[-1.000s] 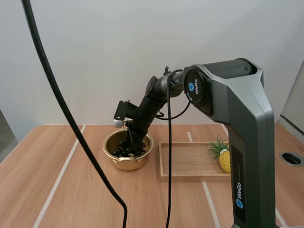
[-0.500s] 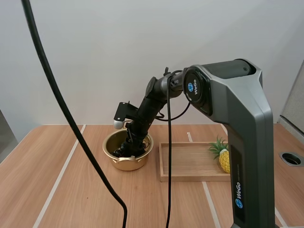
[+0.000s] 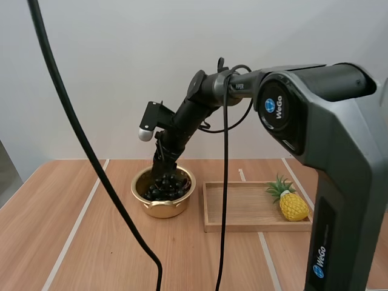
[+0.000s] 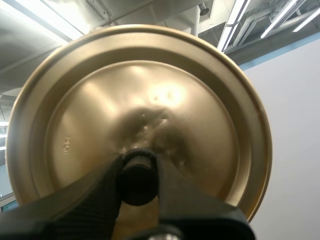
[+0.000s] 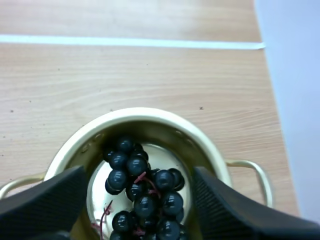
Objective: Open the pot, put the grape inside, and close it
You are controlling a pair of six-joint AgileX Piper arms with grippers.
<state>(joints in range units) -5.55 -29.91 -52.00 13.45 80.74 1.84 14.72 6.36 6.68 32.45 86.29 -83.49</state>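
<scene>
Two steps done, by the look of it: the pot (image 3: 162,209) stands open on the worktop (image 3: 91,242) and the bunch of dark grapes (image 3: 165,188) lies inside it; only the closing is left.
Pot: gold-coloured and upright, with the wooden tray (image 3: 254,227) just beside it at 3 o'clock in the high view; a toy pineapple (image 3: 293,206) sits at the tray's 3 o'clock end.
Grapes: heaped on the pot's floor below the rim, red stem pieces among them; the bunch's long axis runs 12 to 6 o'clock in the right wrist view, across the line of the pot's two handles (image 5: 248,171).
Right end effector (image 3: 162,168): fingers spread wide and holding nothing, hanging at a slant over the pot's mouth, one finger toward each handle, apart from the grapes.
Left end effector (image 4: 138,175): fingers pinching the lid's black knob (image 4: 138,169).
Lid (image 4: 150,100): gold disc, knob side toward the left end effector, held in the air.
Relation that counts: the lid must come down on the rim, and the right end effector stands in that very path; I judge the right arm must clear first. Which way the lid lies from the pot I cannot tell.
Nearer arm: the right is at the pot, but the left has the lid, so the closing falls to the left.
</scene>
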